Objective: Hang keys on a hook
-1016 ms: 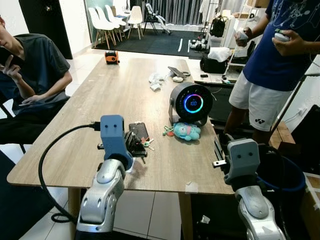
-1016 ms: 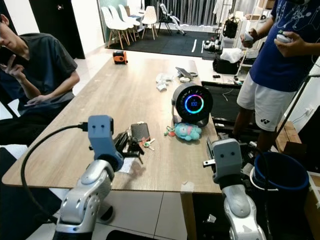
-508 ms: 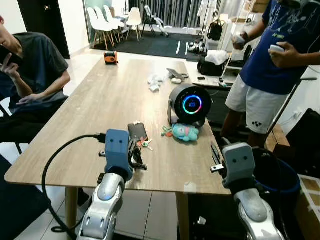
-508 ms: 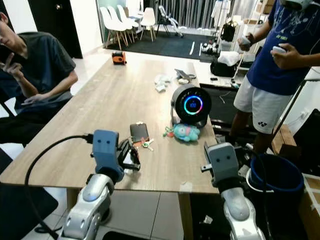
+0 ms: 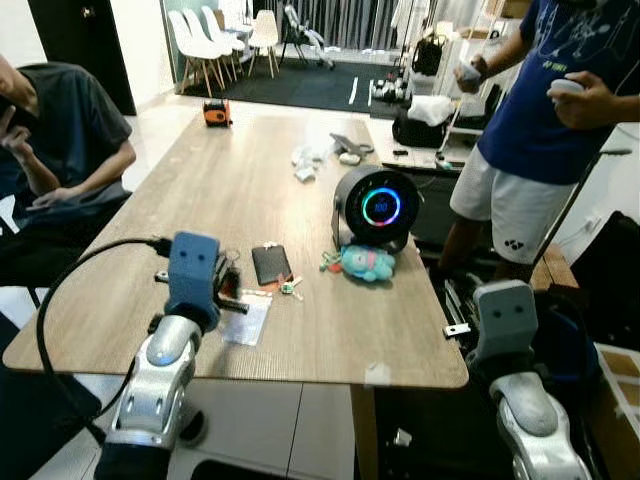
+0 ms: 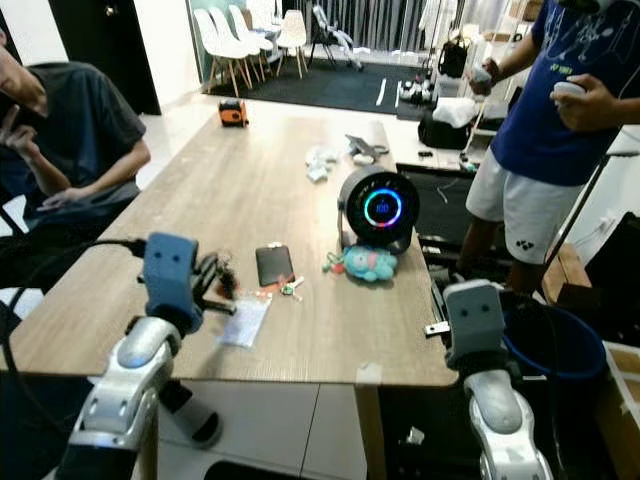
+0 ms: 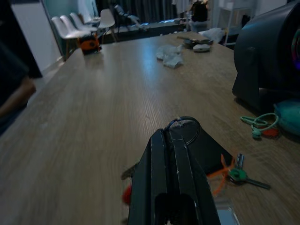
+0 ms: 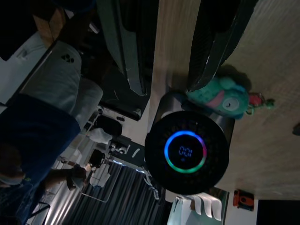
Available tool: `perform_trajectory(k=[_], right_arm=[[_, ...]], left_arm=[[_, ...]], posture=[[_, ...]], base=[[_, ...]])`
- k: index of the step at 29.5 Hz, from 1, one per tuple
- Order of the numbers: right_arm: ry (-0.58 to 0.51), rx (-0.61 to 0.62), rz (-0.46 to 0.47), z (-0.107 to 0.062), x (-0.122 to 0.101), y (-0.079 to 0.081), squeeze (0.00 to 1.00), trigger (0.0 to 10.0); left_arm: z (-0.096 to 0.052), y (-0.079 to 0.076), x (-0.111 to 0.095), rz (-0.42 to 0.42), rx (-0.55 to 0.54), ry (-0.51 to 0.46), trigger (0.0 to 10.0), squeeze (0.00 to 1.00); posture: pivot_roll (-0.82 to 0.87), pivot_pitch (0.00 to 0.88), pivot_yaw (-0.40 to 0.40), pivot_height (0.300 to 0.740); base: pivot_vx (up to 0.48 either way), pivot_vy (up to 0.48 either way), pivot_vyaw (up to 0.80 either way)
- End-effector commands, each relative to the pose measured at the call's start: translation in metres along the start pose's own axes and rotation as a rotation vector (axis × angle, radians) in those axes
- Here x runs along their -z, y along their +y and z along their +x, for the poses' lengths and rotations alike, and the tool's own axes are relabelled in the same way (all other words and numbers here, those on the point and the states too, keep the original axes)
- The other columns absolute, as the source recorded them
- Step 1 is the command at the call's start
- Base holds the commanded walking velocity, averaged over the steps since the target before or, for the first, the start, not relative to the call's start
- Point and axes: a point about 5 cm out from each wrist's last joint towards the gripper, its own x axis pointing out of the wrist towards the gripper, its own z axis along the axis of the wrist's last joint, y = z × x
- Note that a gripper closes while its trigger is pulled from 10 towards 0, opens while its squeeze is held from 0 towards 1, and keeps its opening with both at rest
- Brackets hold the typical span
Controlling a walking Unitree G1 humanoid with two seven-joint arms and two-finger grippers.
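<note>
Swinging out to the robot's left now, that left arm has carried its hand [image 7: 174, 140] off the spot by the phone, fingers pressed flat together with a thin key ring [image 7: 183, 129] caught at the tips. Under it I can make out a red tag and a dark key, though how firmly they hang there I cannot tell. A second bunch, the green-headed keys [image 7: 241, 174] on an orange strap, is lying on the bench [image 5: 240, 190] just beside the dark phone [image 5: 270, 264], with a clear plastic sleeve [image 5: 246, 320] nearer the edge.

Right hand [image 8: 183, 47] sits low off the bench's right side, fingers spread, aimed at the teal plush [image 5: 365, 262] and the round speaker [image 5: 377, 205] with its glowing ring.

Trouble I'd watch for: that ring is held only by the very tips, so a jolt while walking could shake it loose. No hook anywhere I can spot, so there's searching ahead. One person sits far left, another stands at the far right, close enough to get in the way.
</note>
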Motion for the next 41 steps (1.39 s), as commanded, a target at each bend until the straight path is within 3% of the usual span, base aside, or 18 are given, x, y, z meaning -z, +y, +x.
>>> perform_trajectory(k=[1, 7, 11, 19, 21, 22, 25, 27, 29, 41], right_arm=[[0.015, -0.01, -0.001, -0.001, 0.004, 0.001, 0.0, 10.0], [0.009, -0.012, 0.0, -0.001, 0.003, 0.0, 0.0, 10.0], [0.008, -0.022, -0.004, -0.001, 0.003, -0.002, 0.0, 10.0], [0.004, -0.04, -0.008, 0.003, 0.002, -0.003, 0.0, 10.0], [0.01, -0.052, -0.009, 0.004, 0.004, -0.003, 0.0, 10.0], [0.018, -0.06, -0.011, 0.003, 0.006, -0.003, 0.0, 10.0], [0.022, -0.061, -0.013, 0.002, 0.007, -0.003, 0.0, 10.0], [0.039, -0.056, -0.006, 0.0, 0.011, -0.005, 0.0, 10.0], [0.046, -0.048, 0.002, -0.001, 0.013, -0.006, 0.0, 10.0], [0.053, -0.057, 0.021, -0.004, 0.015, 0.001, 0.0, 10.0]], left_arm=[[0.0, 0.001, -0.001, 0.023, 0.036, -0.006, 10.0, 0.0], [-0.012, 0.001, 0.007, 0.039, 0.079, 0.022, 10.0, 0.0], [-0.021, 0.01, 0.018, 0.081, 0.083, 0.05, 10.0, 0.0], [-0.017, 0.026, 0.023, 0.122, 0.044, 0.056, 10.0, 0.0], [-0.013, 0.031, 0.023, 0.184, 0.086, 0.051, 10.0, 0.0], [-0.016, 0.031, 0.024, 0.218, 0.144, 0.064, 10.0, 0.0], [-0.019, 0.029, 0.026, 0.224, 0.169, 0.073, 10.0, 0.0], [-0.035, 0.018, 0.036, 0.224, 0.246, 0.111, 10.0, 0.0], [-0.041, 0.013, 0.041, 0.219, 0.268, 0.123, 10.0, 0.0], [-0.048, 0.012, 0.051, 0.158, 0.239, 0.161, 10.0, 0.0]], posture=[[-0.02, 0.113, 0.004, 0.74], [-0.03, 0.118, 0.0, 0.74], [-0.03, 0.122, -0.013, 0.74], [-0.03, 0.122, -0.031, 0.74], [-0.03, 0.122, -0.031, 0.74], [-0.04, 0.122, -0.018, 0.74], [-0.04, 0.124, -0.009, 0.74], [-0.03, 0.13, 0.004, 0.74], [-0.03, 0.13, 0.004, 0.74], [-0.02, 0.143, 0.01, 0.74]], base=[[0.0, 0.0, 0.0], [0.0, 0.0, 0.0], [0.0, 0.0, 0.0], [0.0, 0.0, 0.0], [0.0, 0.0, 0.0], [0.0, 0.0, 0.0], [0.0, 0.0, 0.0], [0.0, 0.0, 0.0], [0.0, 0.0, 0.0], [0.0, 0.0, 0.0]])
